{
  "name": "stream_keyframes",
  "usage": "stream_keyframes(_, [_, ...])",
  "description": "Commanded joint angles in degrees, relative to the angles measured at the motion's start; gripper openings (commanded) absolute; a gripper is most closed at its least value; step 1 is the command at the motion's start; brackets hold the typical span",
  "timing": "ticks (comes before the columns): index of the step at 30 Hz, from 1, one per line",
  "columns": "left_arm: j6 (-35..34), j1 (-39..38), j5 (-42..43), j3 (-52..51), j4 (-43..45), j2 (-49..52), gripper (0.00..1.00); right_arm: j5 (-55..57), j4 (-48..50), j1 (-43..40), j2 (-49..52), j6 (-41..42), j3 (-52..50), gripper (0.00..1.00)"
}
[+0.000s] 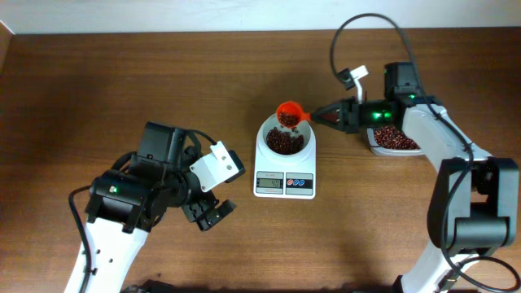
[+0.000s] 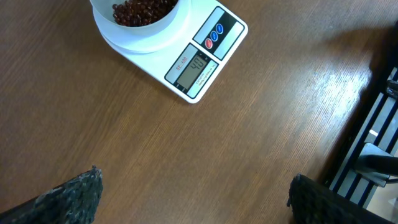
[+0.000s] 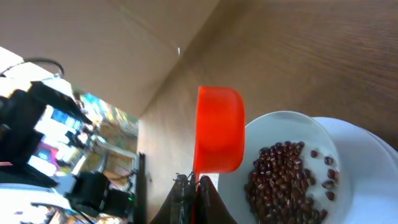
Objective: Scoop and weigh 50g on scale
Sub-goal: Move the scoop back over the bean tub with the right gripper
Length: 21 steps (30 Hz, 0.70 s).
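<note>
Red-brown beans [image 1: 284, 142]: we log them in the bowl of the scale [image 1: 285, 185]. Right pincer [image 1: 324, 116] pinches orange scoop [image 1: 289, 113], seemingly tilted, over that bowl's rim. Left pincer [image 1: 213, 213] spread, apart from scale.

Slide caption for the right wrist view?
Right gripper holds orange scoop over the bowl of beans on the scale.

Overhead straight down over table [image 1: 122, 81]; close wrist views, scale [image 1: 284, 172] common to all.
</note>
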Motion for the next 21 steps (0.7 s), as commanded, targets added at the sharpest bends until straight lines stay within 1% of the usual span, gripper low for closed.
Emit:
stream_keyframes(1, [0.3, 0.3, 1.0, -0.1, -0.1, -0.4, 0.99, -3.3, 0.2, -3.6, 0.1, 5.7, 0.2, 0.04])
stream_keyframes(6, [0.3, 0.3, 1.0, -0.1, -0.1, -0.4, 0.99, -10.3, 0.0, -10.6, 0.1, 6.6, 0.2, 0.04])
stream_keyframes(11, [0.3, 0.3, 1.0, -0.1, -0.1, -0.4, 0.99, -10.9, -2.7, -16.9, 0.1, 6.6, 0.2, 0.04])
stream_keyframes(21, [0.3, 0.3, 1.0, -0.1, -0.1, -0.4, 0.99, -10.9, -3.1, -17.6, 0.1, 6.6, 0.2, 0.04])
